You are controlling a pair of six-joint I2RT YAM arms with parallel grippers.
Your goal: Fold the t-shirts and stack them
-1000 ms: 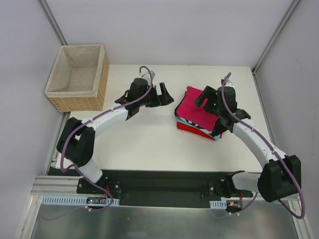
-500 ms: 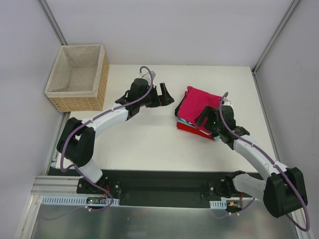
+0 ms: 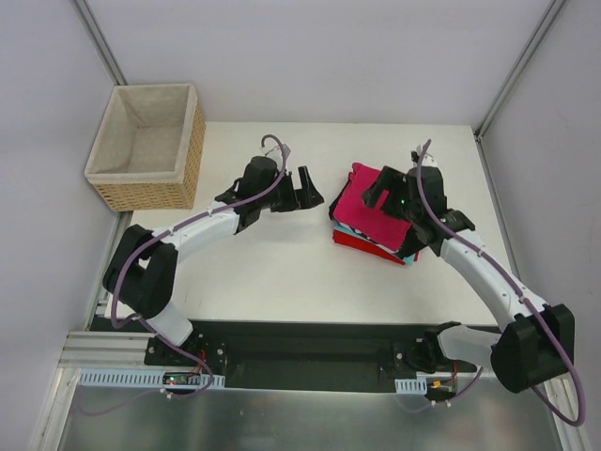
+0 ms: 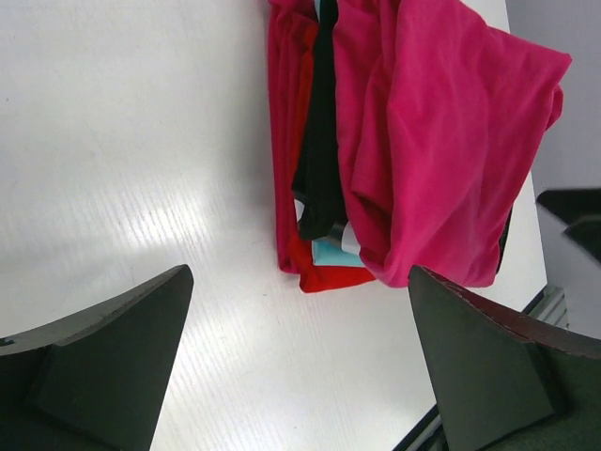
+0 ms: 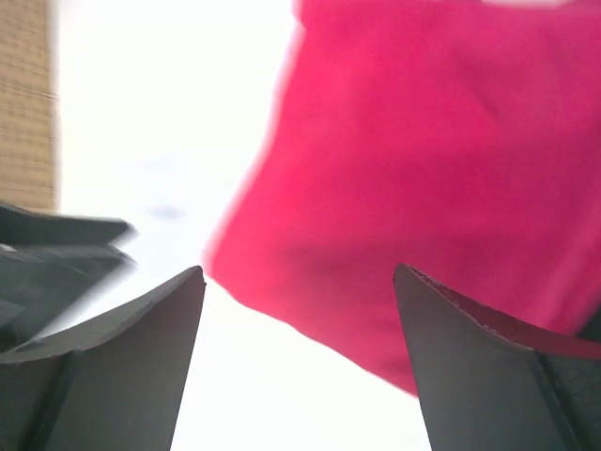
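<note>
The t-shirts lie in a folded stack (image 3: 371, 225) at the table's right middle. A magenta-pink shirt (image 3: 362, 209) is on top, loosely folded, and a red one (image 3: 349, 241) is at the bottom. The left wrist view shows the stack's edge: magenta (image 4: 441, 141), black (image 4: 319, 160), a light blue strip (image 4: 329, 252) and red (image 4: 315, 274). My right gripper (image 3: 377, 188) hovers open over the magenta shirt (image 5: 423, 160), holding nothing. My left gripper (image 3: 308, 191) stands open just left of the stack, apart from it, over bare table.
A woven wicker basket (image 3: 146, 146) with beige lining stands at the table's far left corner, and its side shows in the right wrist view (image 5: 23, 103). The white table (image 3: 282, 263) ends close behind and to the right of the stack. Grey walls enclose the workspace.
The right gripper dipped toward the near side of the stack half a second ago and is now back over its top. The left gripper shifted slightly toward the near edge and down. The shirts stayed put.
</note>
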